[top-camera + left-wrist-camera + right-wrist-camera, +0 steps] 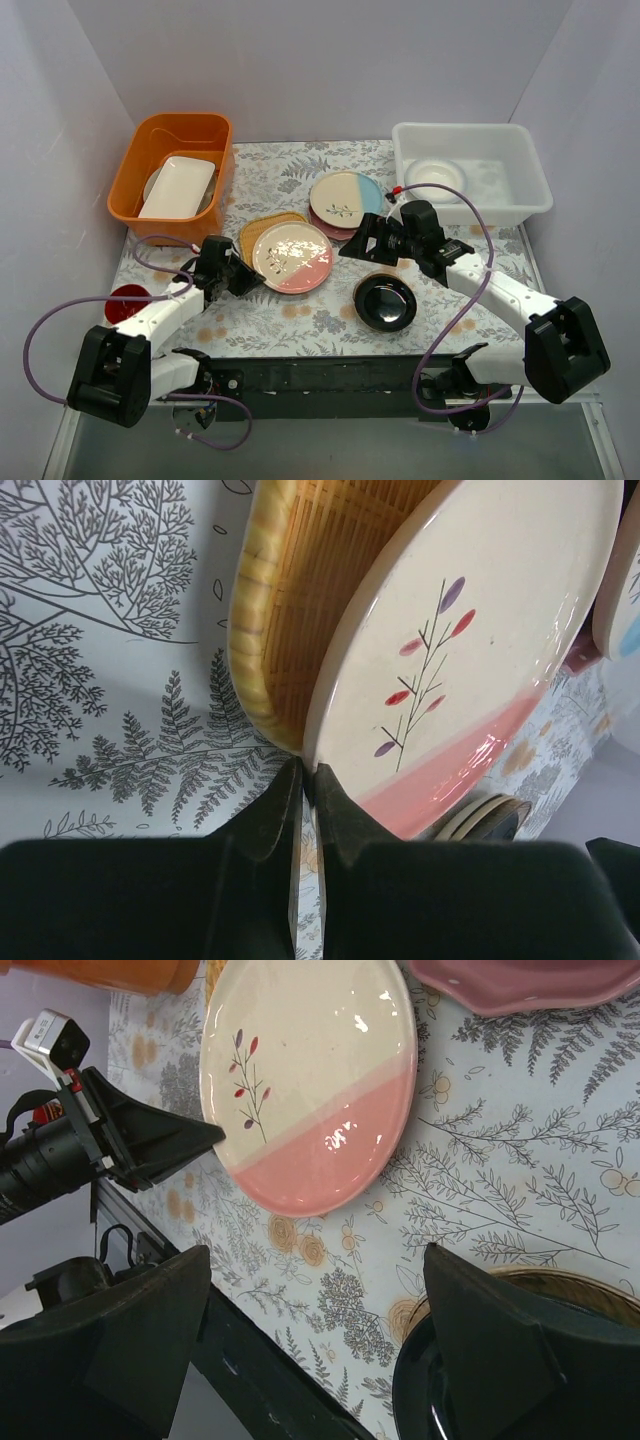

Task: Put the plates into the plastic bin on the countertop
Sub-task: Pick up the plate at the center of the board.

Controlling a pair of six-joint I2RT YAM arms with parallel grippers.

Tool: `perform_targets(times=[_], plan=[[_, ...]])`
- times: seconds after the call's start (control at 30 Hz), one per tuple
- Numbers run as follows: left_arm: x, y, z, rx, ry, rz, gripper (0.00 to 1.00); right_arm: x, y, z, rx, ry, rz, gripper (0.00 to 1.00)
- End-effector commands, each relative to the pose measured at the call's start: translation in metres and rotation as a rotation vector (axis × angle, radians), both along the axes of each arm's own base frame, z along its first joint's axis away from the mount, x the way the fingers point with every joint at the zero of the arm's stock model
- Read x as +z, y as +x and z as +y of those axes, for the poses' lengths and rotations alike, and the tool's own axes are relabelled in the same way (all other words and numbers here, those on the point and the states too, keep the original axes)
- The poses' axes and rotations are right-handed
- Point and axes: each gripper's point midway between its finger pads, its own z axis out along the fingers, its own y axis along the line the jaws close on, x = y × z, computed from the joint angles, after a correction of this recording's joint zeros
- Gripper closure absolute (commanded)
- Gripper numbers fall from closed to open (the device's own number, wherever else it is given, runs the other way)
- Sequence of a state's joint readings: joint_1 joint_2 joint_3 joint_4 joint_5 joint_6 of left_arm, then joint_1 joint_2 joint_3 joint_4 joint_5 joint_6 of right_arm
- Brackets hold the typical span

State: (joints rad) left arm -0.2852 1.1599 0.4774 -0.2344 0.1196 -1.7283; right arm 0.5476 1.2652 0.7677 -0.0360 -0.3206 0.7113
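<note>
The left gripper (pixel 305 770) is clenched, its fingertips (pixel 285 785) touching the near rim of the cream-and-pink plate (pixel 470 650). The rim is pinched between them. That plate lies straight ahead of these jaws on the countertop (pixel 290 170), overlapping a yellow plate (pixel 290 600) beyond and to their left.

The right gripper (pixel 352 247) is released, jaws spread wide and holding nothing. It hovers above the patterned surface with the cream-and-pink plate just ahead of its fingertips. A black plate (pixel 385 302) sits under and beside its near finger (pixel 500 1340).

On the far side of the right jaws, a cream-and-blue plate (pixel 346 197) rests on a pink plate (pixel 510 985). Well behind them stands the plastic bin (pixel 520 165), with a white plate (pixel 435 175) inside.
</note>
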Motion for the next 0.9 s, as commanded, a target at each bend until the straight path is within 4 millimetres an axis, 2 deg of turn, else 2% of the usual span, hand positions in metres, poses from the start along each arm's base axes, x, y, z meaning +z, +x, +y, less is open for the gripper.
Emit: perform_targets(times=[0.0,0.23,0.47,0.73,0.87], plan=[[0.019,0.005,0.005,0.011,0.014,-0.071,1.0,0.001,0.001,0.009,0.025,0.047,-0.013,0.06],[0.025,0.004,0.003,-0.002,0.006,-0.086,1.0,-0.017,-0.003,0.016,0.065,0.065,0.033,0.06],[0.018,-0.001,0.001,-0.032,0.0,-0.078,1.0,-0.044,-0.003,0.031,0.109,0.094,0.079,0.06],[0.012,-0.006,-0.001,-0.061,0.001,-0.067,1.0,-0.06,0.015,0.048,0.143,0.114,0.076,0.11],[0.011,-0.01,-0.003,-0.076,-0.011,-0.06,1.0,-0.077,0.021,0.053,0.143,0.098,0.104,0.13]])
